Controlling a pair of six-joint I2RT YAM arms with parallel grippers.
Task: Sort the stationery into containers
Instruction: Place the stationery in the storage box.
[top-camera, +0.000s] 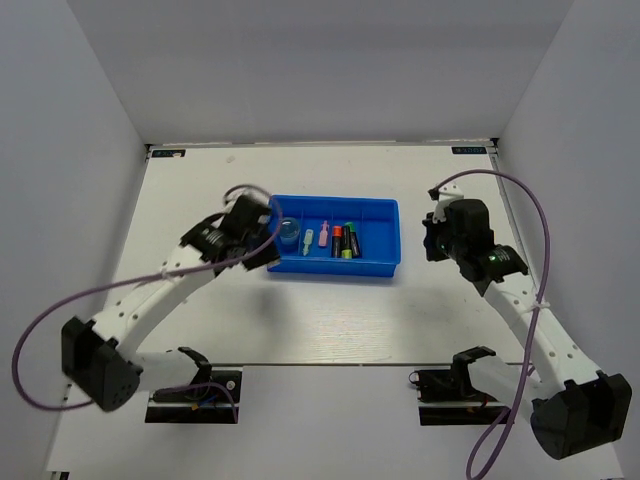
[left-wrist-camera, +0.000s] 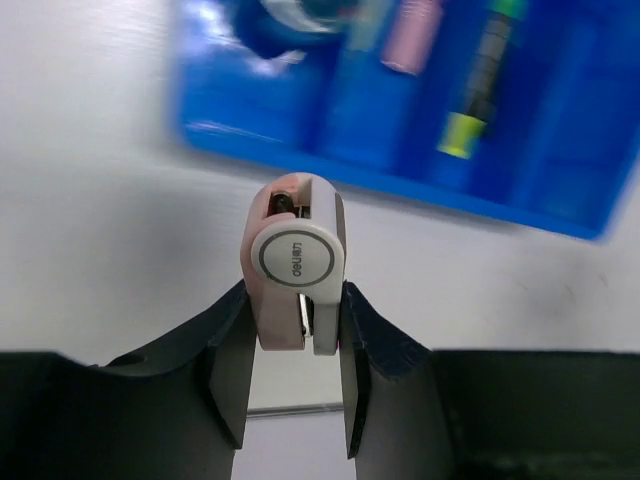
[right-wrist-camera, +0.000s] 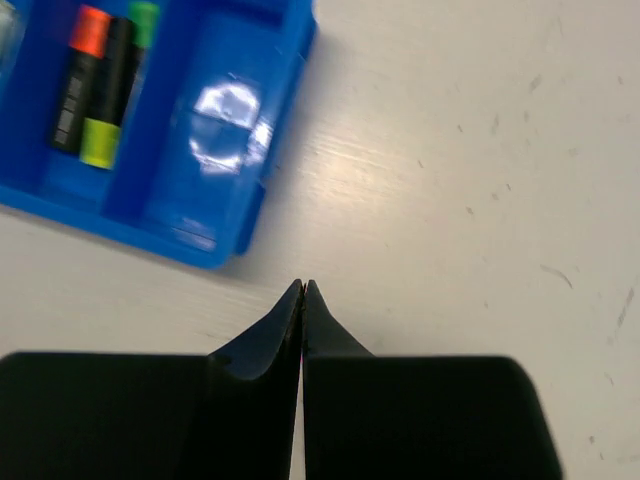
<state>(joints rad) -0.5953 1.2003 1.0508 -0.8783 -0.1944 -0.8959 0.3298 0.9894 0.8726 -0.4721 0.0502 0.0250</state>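
The blue tray (top-camera: 385, 213) sits mid-table, also in the left wrist view (left-wrist-camera: 560, 190) and right wrist view (right-wrist-camera: 225, 215). In it lie a blue round piece (top-camera: 290, 233), a whitish piece (top-camera: 308, 238), a pink piece (top-camera: 324, 232) and highlighters (top-camera: 343, 241) capped orange, yellow and green (right-wrist-camera: 100, 75). My left gripper (left-wrist-camera: 295, 320) is shut on a small pink and whitish stapler-like piece (left-wrist-camera: 295, 260), held above the table just left of the tray's near-left corner (top-camera: 262, 240). My right gripper (right-wrist-camera: 303, 290) is shut and empty, over the table right of the tray (top-camera: 432, 240).
The white table (top-camera: 330, 320) is enclosed by grey walls on the left, right and back. Purple cables loop from both arms. Two black clamps (top-camera: 200, 375) sit at the near edge.
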